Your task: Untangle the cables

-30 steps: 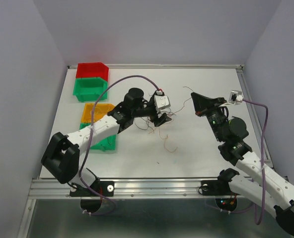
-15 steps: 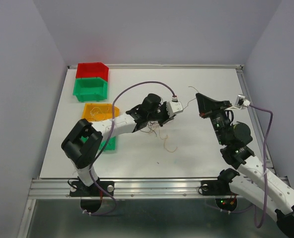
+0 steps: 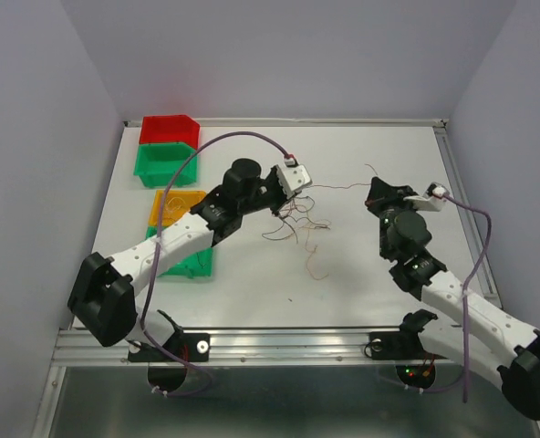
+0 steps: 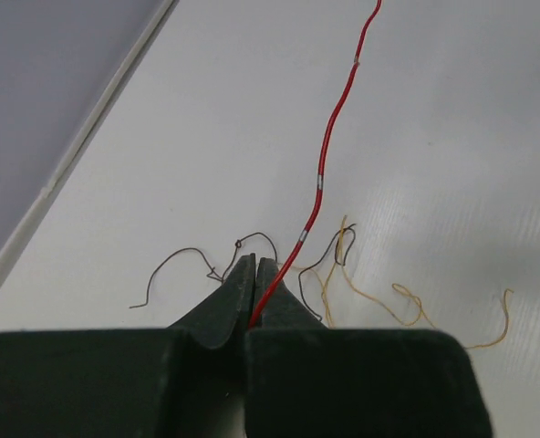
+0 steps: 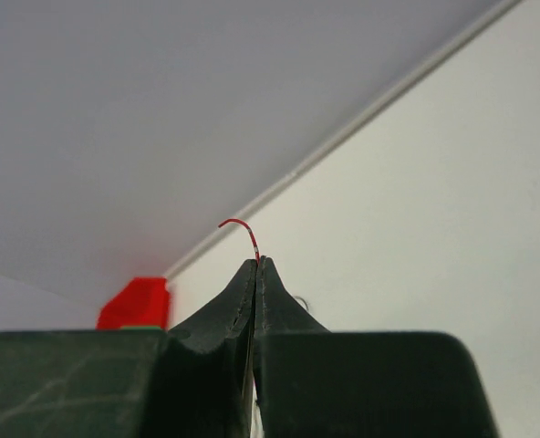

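The cables (image 3: 295, 219) are thin curly strands in a loose tangle on the white table, just below my left gripper (image 3: 283, 189). A red cable (image 3: 336, 187) runs from that gripper across to my right gripper (image 3: 374, 192). In the left wrist view the left gripper (image 4: 254, 265) is shut on the red cable (image 4: 323, 169). A dark strand (image 4: 190, 257) and a yellow strand (image 4: 372, 295) lie on the table under it. In the right wrist view the right gripper (image 5: 256, 265) is shut on the red cable's end (image 5: 244, 227), which pokes out past the tips.
A red bin (image 3: 170, 130) and a green bin (image 3: 165, 164) stand at the back left. An orange bin (image 3: 172, 206) sits just behind another green bin (image 3: 195, 265) beside the left arm. A single pale strand (image 3: 316, 265) lies mid-table. The table's raised rim (image 3: 453, 173) runs along the right.
My left gripper has shut on the red cable and pulled back left and up, drawing the cable taut. The tangle has spread out below it. My right gripper has lowered slightly, still shut.
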Controlling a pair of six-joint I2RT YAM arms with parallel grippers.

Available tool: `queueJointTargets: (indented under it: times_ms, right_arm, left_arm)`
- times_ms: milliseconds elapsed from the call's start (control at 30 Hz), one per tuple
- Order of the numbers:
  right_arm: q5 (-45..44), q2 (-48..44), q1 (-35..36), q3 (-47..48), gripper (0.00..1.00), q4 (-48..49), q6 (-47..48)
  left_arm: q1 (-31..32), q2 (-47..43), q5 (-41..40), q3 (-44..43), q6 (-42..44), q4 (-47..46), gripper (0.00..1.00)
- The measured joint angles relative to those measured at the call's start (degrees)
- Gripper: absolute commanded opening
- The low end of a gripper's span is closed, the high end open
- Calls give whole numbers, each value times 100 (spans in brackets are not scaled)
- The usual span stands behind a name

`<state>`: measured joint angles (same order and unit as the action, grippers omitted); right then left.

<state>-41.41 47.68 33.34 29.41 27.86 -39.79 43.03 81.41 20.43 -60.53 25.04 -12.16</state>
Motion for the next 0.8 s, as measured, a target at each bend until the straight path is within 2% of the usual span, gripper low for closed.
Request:
queueJointTargets:
  times_ms: [133,233,300,333,367,533,633,800]
  right_arm:
    - [55,1032,4,7,0,-234,-243]
    - [809,1725,2,144,1,-238,-289]
    - [1475,2087,-26,356,12,-140,-153]
    - [1987,2262,-28,442,33,37,-48]
    - [2205,2328,-33,461,42,127,-4]
    - [3565,2634,-131,450,76,734,385]
    - [4354,2828,-153,380,80,1366,538]
    - [5567,3383,-151,188,81,2546,570]
  left_arm:
    - [-227,-380,37,-57,-68,393,0]
    - [-208,-671,140,-59,-116,756,0]
    - [-175,-957,168,-66,-164,997,0]
    - [-190,-1137,153,-68,-203,1082,0]
    - [-212,-1263,136,-68,-223,1123,0]
    - [-404,-1864,-24,-103,-428,988,0]
    - [-562,-1843,-125,-216,-614,874,0]
    - [-743,-1617,-192,-229,-859,863,0]
